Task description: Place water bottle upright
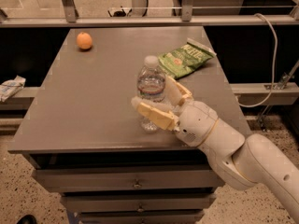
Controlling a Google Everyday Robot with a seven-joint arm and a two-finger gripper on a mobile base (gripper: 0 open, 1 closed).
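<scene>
The water bottle (151,85) is a small clear ribbed bottle with a white cap. It stands upright with its base on the grey table (93,97), near the front edge. My gripper (154,94) reaches in from the lower right. Its tan fingers (154,115) are open around the bottle's lower body, one in front on the left and one behind on the right. The front finger hides part of the bottle's lower half.
A green chip bag (184,57) lies on the table just behind and to the right of the bottle. An orange (84,40) sits at the far left corner. Drawers (135,183) are under the tabletop. A white cable (271,55) hangs at the right.
</scene>
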